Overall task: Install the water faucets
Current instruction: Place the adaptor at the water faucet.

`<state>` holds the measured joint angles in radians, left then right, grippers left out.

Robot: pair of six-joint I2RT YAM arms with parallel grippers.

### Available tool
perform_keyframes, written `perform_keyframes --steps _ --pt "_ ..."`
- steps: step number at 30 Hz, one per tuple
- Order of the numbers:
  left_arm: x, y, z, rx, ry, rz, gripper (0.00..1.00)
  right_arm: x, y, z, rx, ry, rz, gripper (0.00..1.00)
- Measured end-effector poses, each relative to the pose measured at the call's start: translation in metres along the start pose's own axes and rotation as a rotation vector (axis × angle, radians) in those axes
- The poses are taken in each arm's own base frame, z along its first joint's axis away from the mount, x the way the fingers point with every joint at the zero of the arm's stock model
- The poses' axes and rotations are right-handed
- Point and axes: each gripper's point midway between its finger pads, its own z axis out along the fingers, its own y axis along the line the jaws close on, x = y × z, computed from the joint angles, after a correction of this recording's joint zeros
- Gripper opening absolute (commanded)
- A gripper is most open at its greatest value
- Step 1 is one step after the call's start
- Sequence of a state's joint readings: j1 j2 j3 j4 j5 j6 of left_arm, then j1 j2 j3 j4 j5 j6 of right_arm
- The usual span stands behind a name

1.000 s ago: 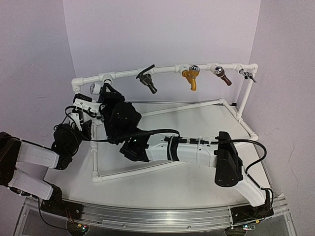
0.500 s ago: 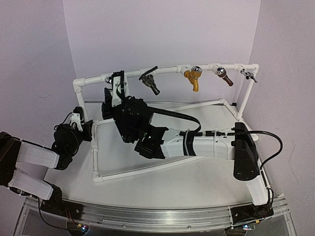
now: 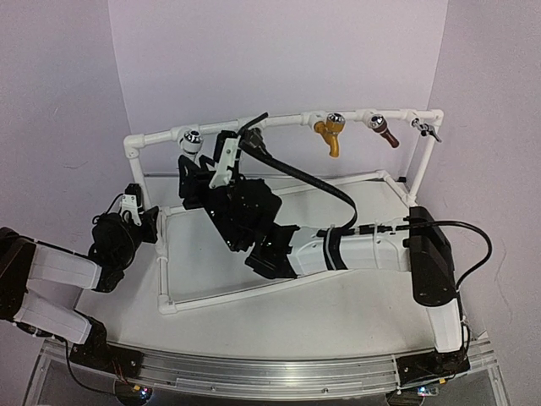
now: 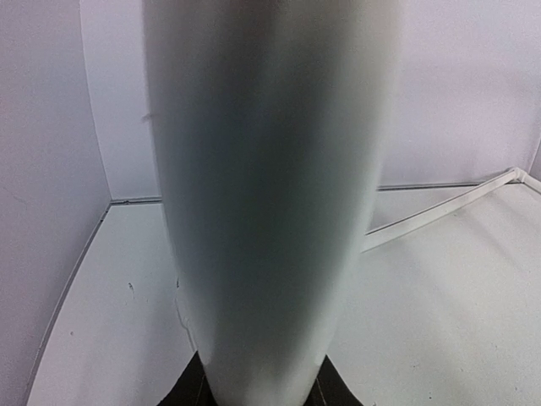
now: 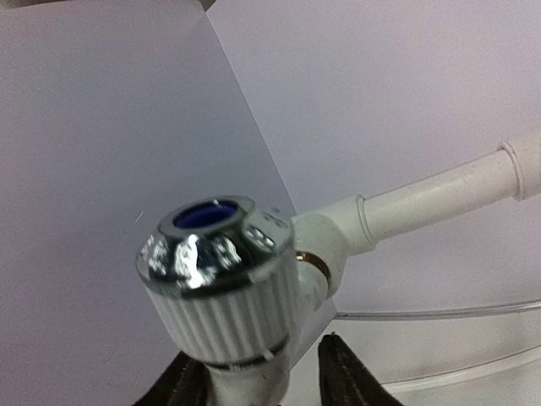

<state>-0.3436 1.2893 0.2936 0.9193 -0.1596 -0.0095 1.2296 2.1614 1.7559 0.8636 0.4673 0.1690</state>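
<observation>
The left arm (image 3: 59, 271) lies folded low at the left side, the left pincer (image 3: 131, 205) clamped on a white pipe (image 4: 270, 203). The right arm (image 3: 363, 249) stretches forward and across to the left, wrist raised, the right pincer (image 3: 210, 162) with its fingers standing apart.

Left wrist: blurred pipe (image 4: 270, 203) fills mid-frame and blocks everything behind it. Left fingers (image 4: 193, 391) show only as dark stubs against its sides, cut by the bottom edge. Right wrist: white faucet (image 5: 221, 279) stem and right fingers (image 5: 347, 376) are cut off at the bottom. Top: right arm (image 3: 355, 249) covers the black faucet (image 3: 254, 124) below the pipe, only its lever and part of its body show.
</observation>
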Motion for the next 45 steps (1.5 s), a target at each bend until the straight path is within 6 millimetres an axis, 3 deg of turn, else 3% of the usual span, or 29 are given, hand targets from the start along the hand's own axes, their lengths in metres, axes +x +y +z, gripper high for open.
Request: perform_keyframes --steps 5,11,16,22,28,31,37,45 --pt "0.000 0.001 0.000 -0.004 0.001 -0.008 0.00 0.002 -0.004 -0.028 -0.044 0.069 -0.154 0.79" --pt "0.000 0.001 0.000 -0.004 0.002 -0.009 0.00 -0.025 0.012 -0.049 -0.152 0.153 -0.390 0.83" --pt "0.000 0.001 0.000 -0.004 0.002 -0.009 0.00 -0.035 0.034 -0.066 -0.288 0.215 -0.762 0.86" --pt "0.000 0.001 0.000 -0.004 0.002 -0.009 0.00 -0.012 0.038 -0.086 -0.419 0.249 -1.345 0.89" --pt "0.000 0.001 0.000 -0.004 0.002 -0.009 0.00 0.013 0.019 -0.070 -0.401 0.249 -1.929 0.87" --pt "0.000 0.001 0.000 -0.004 0.002 -0.009 0.00 0.031 0.013 -0.062 -0.408 0.246 -2.138 0.87" --pt "0.000 0.001 0.000 -0.004 0.001 -0.009 0.00 0.042 0.010 -0.043 -0.383 0.220 -2.283 0.88" --pt "0.000 0.001 0.000 -0.004 0.001 -0.009 0.00 0.020 0.017 -0.015 -0.302 0.146 -2.290 0.87"
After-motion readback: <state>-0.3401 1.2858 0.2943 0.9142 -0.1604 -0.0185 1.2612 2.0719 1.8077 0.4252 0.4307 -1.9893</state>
